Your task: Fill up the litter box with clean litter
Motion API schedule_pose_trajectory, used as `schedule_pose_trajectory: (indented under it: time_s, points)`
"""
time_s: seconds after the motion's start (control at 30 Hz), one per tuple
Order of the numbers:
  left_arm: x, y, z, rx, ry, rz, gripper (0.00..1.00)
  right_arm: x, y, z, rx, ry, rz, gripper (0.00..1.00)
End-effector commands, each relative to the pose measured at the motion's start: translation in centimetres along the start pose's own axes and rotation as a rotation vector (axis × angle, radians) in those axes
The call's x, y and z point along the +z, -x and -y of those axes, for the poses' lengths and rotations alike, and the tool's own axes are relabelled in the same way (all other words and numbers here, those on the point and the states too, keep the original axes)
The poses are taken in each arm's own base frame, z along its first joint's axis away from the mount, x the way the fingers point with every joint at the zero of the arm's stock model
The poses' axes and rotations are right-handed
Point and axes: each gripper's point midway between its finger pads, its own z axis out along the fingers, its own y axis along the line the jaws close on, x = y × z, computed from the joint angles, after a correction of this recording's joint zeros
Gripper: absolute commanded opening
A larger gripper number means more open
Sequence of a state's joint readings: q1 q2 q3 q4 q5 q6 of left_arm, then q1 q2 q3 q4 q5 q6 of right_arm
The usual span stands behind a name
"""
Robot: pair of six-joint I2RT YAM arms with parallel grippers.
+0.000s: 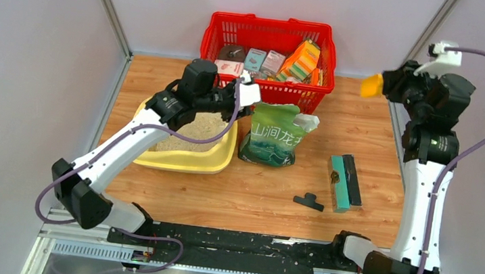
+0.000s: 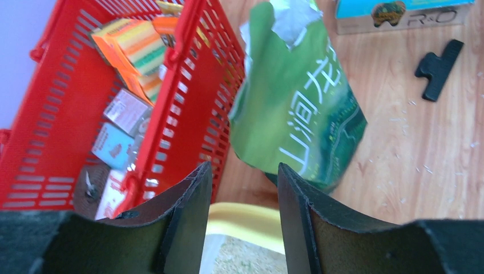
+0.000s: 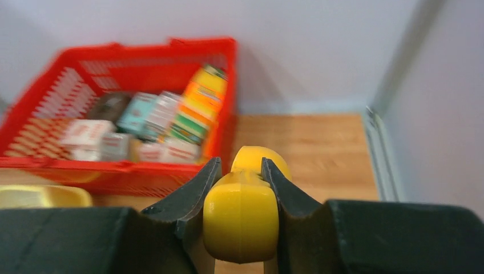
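Note:
The pale-yellow litter box (image 1: 179,165) lies left of centre, with beige clean litter (image 1: 194,127) inside. My left gripper (image 1: 250,94) hovers over its far right corner, beside a green bag (image 1: 272,137) with a torn-open top. In the left wrist view the left gripper (image 2: 244,168) is open with nothing between its fingers. Below it show the box rim (image 2: 245,225) and litter (image 2: 245,260), and the bag (image 2: 297,108) stands just beyond. My right gripper (image 1: 382,85) is raised at the far right, shut on a yellow scoop (image 1: 370,86). The right wrist view shows the scoop handle (image 3: 241,217) clamped in the right gripper (image 3: 241,162).
A red mesh basket (image 1: 271,28) holding several small boxes stands at the back, close behind the bag and the litter box. A teal box (image 1: 344,182) and a black clip (image 1: 308,201) lie on the wooden table to the right. Grains are scattered near the clip.

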State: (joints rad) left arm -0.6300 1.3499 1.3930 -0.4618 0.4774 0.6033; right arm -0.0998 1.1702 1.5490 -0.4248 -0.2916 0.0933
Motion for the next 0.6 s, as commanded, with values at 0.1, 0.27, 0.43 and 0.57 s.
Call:
schedule_pose_trajectory:
  time_s: [0.1, 0.27, 0.43, 0.57]
  points:
    - [2.6, 3.5, -2.2, 0.042, -0.032, 0.093, 0.55, -5.2, -10.8, 9.8, 0.044, -0.302, -0.280, 0.00]
    - [4.1, 3.0, -1.3, 0.069, -0.088, 0.089, 0.55, -5.4, -14.0, 10.7, 0.106, -0.303, -0.353, 0.00]
    - [5.5, 2.3, -1.0, 0.083, -0.101, 0.067, 0.55, -4.0, -15.8, 9.6, 0.221, -0.224, -0.402, 0.00]
    - [6.6, 2.3, -1.1, 0.072, -0.099, 0.058, 0.53, -3.4, -18.0, 8.5, 0.320, -0.158, -0.453, 0.00]
